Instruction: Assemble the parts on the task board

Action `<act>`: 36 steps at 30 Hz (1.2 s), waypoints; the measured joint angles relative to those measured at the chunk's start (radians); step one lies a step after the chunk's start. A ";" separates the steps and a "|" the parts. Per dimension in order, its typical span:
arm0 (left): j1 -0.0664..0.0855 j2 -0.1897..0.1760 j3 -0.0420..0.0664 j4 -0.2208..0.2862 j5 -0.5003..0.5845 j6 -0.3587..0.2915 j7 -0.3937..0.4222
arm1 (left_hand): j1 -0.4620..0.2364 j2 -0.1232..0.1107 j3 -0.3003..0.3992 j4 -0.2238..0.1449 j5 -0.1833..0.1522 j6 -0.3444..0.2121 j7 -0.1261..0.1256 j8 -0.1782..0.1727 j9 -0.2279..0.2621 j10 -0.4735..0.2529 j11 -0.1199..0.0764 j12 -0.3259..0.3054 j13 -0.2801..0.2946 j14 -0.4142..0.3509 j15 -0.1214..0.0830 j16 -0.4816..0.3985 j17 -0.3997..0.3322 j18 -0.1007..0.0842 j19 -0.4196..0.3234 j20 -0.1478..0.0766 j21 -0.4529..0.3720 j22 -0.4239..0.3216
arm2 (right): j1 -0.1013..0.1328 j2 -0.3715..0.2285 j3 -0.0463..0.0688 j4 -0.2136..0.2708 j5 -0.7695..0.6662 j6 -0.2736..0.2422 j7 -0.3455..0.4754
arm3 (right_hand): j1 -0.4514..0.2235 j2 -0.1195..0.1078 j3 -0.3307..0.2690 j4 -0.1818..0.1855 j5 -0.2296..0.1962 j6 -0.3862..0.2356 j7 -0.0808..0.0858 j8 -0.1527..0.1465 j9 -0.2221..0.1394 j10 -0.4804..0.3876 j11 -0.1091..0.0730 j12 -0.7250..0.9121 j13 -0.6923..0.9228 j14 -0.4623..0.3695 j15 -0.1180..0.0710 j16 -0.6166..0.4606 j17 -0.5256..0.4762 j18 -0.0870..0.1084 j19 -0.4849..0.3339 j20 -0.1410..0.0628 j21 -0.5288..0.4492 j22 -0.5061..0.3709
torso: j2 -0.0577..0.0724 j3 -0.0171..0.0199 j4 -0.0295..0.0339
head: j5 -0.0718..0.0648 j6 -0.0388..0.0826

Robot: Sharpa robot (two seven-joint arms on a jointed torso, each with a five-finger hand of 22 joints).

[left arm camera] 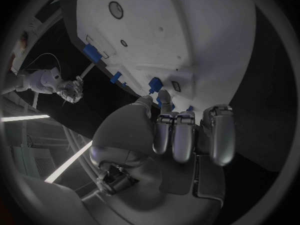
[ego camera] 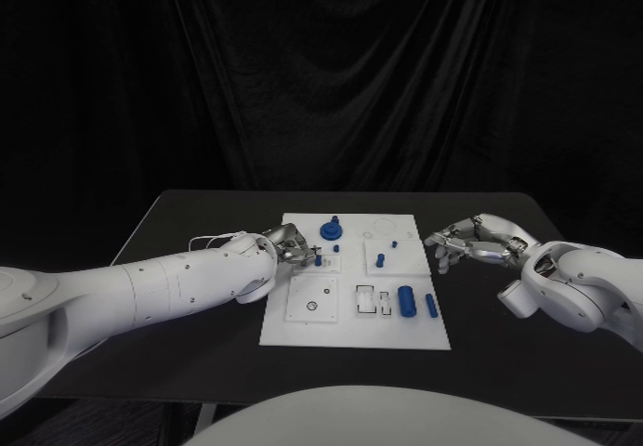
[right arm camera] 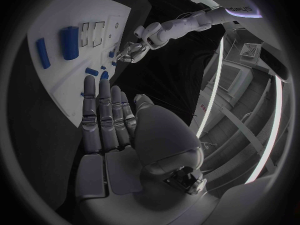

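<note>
- In the middle of the black table (ego camera: 201,362) we see the white task board (ego camera: 357,321), lying flat and running from the table's centre toward twelve o'clock.
- At eleven o'clock on the board stands a blue round part with a knob (ego camera: 331,229); toward the centre we see two small blue pegs (ego camera: 381,260), one just beyond the other.
- At five o'clock on the board lie a thick blue cylinder (ego camera: 406,301) and, just to its three o'clock side, a thinner blue rod (ego camera: 431,305), apart from each other. The right wrist view shows the same cylinder (right arm camera: 69,36) and rod (right arm camera: 42,53) lying side by side.
- At nine o'clock, our left hand (ego camera: 290,246) sits over the board's left edge. Beside its fingertips stands a small blue part (ego camera: 318,260). In the left wrist view the fingers (left arm camera: 185,137) are curled inward, and the thumb tip meets a fingertip at a small blue piece (left arm camera: 164,98) by the board's edge (left arm camera: 206,30); we read this as a pinch on that piece.
- At three o'clock, our right hand (ego camera: 472,241) hovers just off the board's right edge, touching no part. In the right wrist view its fingers (right arm camera: 103,117) lie straight and close together, the thumb set a little aside, with nothing in them.
- That view also shows the left hand (right arm camera: 129,50) at the board's far edge.
</note>
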State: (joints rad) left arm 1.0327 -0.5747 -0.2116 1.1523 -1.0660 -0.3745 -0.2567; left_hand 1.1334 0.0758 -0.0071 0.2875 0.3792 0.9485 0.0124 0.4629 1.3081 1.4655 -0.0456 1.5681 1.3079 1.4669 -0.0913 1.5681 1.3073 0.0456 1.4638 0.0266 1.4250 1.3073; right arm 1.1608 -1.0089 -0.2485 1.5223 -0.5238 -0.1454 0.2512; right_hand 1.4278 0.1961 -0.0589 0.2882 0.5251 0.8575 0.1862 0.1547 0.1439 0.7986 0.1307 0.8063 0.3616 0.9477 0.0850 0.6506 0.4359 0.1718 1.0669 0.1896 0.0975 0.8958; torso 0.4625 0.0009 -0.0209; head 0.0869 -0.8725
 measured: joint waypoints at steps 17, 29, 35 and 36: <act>0.111 -0.109 -0.001 0.152 -0.026 -0.116 0.032 | 0.059 -0.012 -0.008 0.002 0.001 0.000 -0.007 0.007 0.000 0.000 -0.008 0.000 0.000 0.000 -0.007 0.000 0.000 -0.017 0.000 -0.007 0.053 0.001 | -0.001 0.002 0.000 -0.007 0.000 0.000 0.001 | 0.000 0.000 0.003 0.003 0.000 0.000 0.000 0.000 -0.001 0.000 0.000 0.000 0.000 0.000 0.000 0.000 0.000 0.000 -0.004 0.004 0.000 0.000 | 0.000 0.0000 0.0002 | 0.006 0.000; 0.206 -0.048 0.000 0.003 -0.063 0.102 -0.106 | 0.059 -0.012 -0.008 0.002 -0.023 0.000 -0.007 -0.014 -0.008 0.000 -0.008 0.000 0.000 0.000 -0.007 0.000 0.001 -0.017 0.000 -0.007 0.042 0.001 | -0.004 0.017 0.000 -0.017 0.000 0.005 0.002 | 0.000 0.000 0.003 0.003 0.000 0.000 0.000 0.000 -0.001 0.000 0.000 0.000 0.000 0.000 0.000 0.000 -0.001 0.000 -0.004 0.004 0.000 0.000 | -0.001 0.0000 0.0001 | 0.010 0.000; 0.207 0.028 0.000 -0.122 -0.074 0.210 -0.122 | 0.048 -0.001 -0.008 0.002 -0.066 0.000 0.004 -0.078 -0.081 0.000 -0.008 0.000 0.000 0.000 -0.007 0.000 0.001 -0.016 0.000 -0.007 0.030 0.001 | -0.004 0.020 0.000 -0.017 0.000 0.009 0.001 | 0.000 0.000 0.003 0.003 0.000 0.000 0.000 0.000 -0.001 0.000 0.000 0.000 0.000 0.000 0.000 0.000 -0.001 0.000 -0.004 0.004 0.000 0.000 | -0.001 0.0005 0.0002 | 0.010 0.000; 0.206 0.037 0.000 -0.137 -0.075 0.222 -0.122 | 0.048 -0.001 -0.008 0.002 -0.067 0.000 0.004 -0.078 -0.083 0.000 -0.008 0.000 0.000 0.000 -0.007 0.000 0.001 -0.016 0.000 -0.007 0.030 0.001 | -0.004 0.021 0.000 -0.018 0.000 0.009 0.001 | 0.000 0.000 0.003 0.003 0.000 0.000 0.000 0.000 -0.001 0.000 0.000 0.000 0.000 0.000 0.000 0.000 -0.001 0.000 -0.004 0.004 0.000 0.000 | -0.001 0.0006 0.0002 | 0.011 0.000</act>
State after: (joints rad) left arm 1.2386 -0.5377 -0.2118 1.0149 -1.1414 -0.1529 -0.3786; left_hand 1.1813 0.0743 -0.0148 0.2896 0.3117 0.9487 0.0164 0.3848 1.2252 1.4652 -0.0531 1.5681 1.3078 1.4668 -0.0983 1.5681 1.3080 0.0292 1.4638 0.0194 1.4553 1.3079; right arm 1.1570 -0.9879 -0.2485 1.5048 -0.5238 -0.1360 0.2524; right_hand 1.4278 0.1961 -0.0561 0.2910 0.5251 0.8575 0.1862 0.1547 0.1433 0.7986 0.1307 0.8063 0.3618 0.9477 0.0850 0.6507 0.4353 0.1718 1.0633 0.1931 0.0975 0.8958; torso 0.4612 0.0014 -0.0207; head 0.0977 -0.8725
